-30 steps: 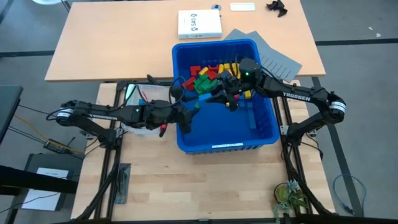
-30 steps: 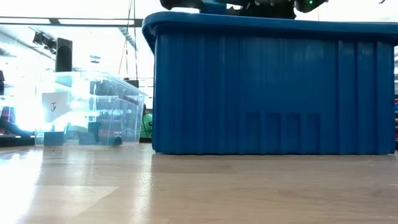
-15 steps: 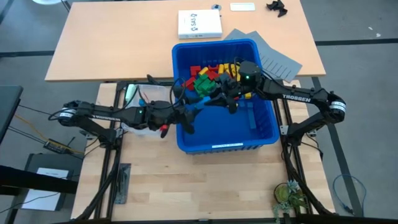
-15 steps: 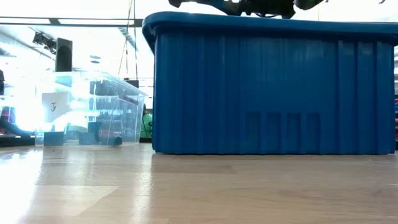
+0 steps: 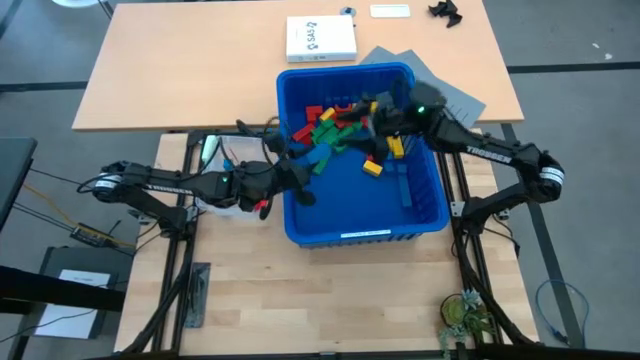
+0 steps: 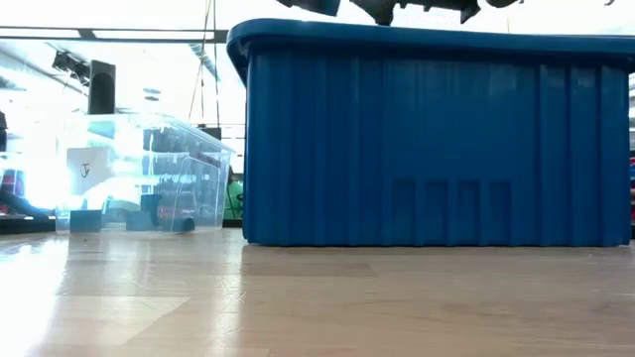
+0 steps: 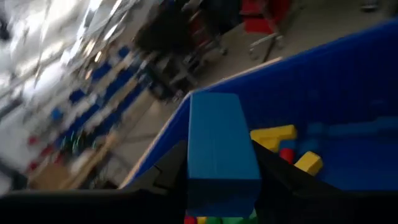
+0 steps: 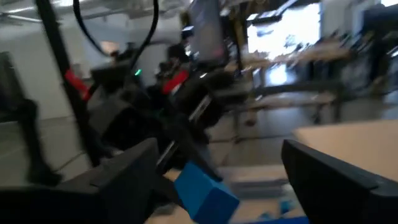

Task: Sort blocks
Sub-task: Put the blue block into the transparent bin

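Note:
A large blue bin stands mid-table with the blocks heaped red, green, yellow and blue at its far end. A few yellow ones lie loose on its floor. My left gripper reaches level over the bin's left rim and is shut on a blue block. My right gripper hovers open above the heap and holds nothing. In its wrist view the blue block shows between and beyond its spread fingers. My left gripper pinches the blue block's two long side faces between its two fingers, which lie along the block. The fingers come level from the table's left. The block juts forward past the fingertips, clear of the bin's floor and of the other blocks.
A small clear tub stands left of the bin, below the left arm. On the far wooden table lie a white box and grey sheets. A small plant sits at the near right.
My right gripper has come away from the blue block and gone up and toward the bin's far right corner. My left gripper has stayed over the bin's left side, rolled a little, and has taken the blue block.

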`<state>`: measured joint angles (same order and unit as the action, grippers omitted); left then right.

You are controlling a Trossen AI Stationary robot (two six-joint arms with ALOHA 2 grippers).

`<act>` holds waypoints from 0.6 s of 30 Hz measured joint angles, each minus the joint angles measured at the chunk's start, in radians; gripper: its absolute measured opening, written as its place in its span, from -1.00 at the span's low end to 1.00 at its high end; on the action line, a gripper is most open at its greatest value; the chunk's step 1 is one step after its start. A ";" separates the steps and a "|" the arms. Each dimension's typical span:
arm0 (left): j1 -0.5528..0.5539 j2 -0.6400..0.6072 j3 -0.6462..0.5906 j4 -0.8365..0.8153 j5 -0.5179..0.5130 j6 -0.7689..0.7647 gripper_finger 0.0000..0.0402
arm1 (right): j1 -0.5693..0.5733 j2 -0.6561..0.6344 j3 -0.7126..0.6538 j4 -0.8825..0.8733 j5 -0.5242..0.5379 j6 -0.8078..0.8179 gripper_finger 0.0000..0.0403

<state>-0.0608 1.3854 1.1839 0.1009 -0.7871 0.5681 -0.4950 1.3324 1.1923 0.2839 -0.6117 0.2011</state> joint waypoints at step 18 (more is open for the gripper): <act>0.138 -0.271 -0.001 -0.885 -0.092 -0.950 -0.32 | -0.162 -0.026 0.002 -0.347 0.145 -0.262 0.68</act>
<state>0.0770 1.1145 1.1832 -0.7846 -0.8793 -0.3819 -0.6570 1.3060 1.1946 -0.0627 -0.4663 -0.0607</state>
